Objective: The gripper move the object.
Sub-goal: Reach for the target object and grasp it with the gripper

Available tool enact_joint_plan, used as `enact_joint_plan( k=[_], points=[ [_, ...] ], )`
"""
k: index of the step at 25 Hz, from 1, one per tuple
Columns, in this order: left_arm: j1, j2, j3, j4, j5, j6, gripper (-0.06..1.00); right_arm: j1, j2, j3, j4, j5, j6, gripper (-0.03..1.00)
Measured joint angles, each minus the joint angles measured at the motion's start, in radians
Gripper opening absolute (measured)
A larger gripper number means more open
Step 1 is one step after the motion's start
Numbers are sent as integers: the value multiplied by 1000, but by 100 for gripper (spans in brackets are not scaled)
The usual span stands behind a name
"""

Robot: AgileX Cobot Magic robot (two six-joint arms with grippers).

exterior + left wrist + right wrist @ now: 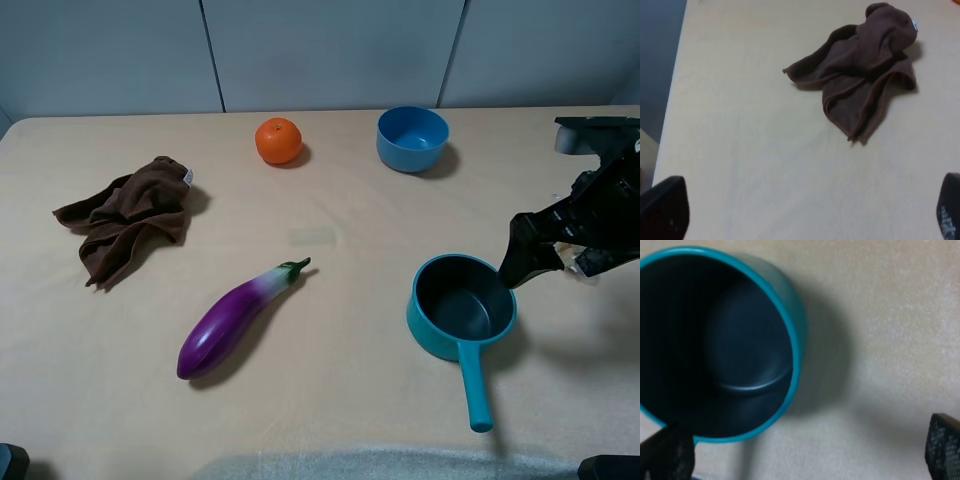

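A pale beige desk point(330, 200) with a soft matte surface fills the exterior view, and plain grey wall panels point(330, 50) split by thin vertical seams stand behind its far edge. In the left wrist view a dark blue-grey area shows beyond one edge of the desk. The teal saucepan point(462, 305) stands upright on the right front part of the desk, its dark inside facing up and its long handle pointing toward the near edge. The right pincer point(550, 258) hangs just beside the pan's right rim with its fingers spread wide; one finger point(665, 455) overlaps the rim, though I cannot tell whether it touches. The left pincer point(805, 210) is also spread, over bare desk near a crumpled brown cloth point(130, 220). An orange point(279, 140) and a blue bowl point(412, 138) sit near the far edge, well apart, and a purple eggplant point(235, 320) lies left of the pan.
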Motion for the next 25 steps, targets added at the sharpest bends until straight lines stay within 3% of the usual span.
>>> enact_joint_plan(
  k=[25],
  points=[
    [0,0,0,0,0,0,99,0,301,9,24,-198,-8,69]
  ],
)
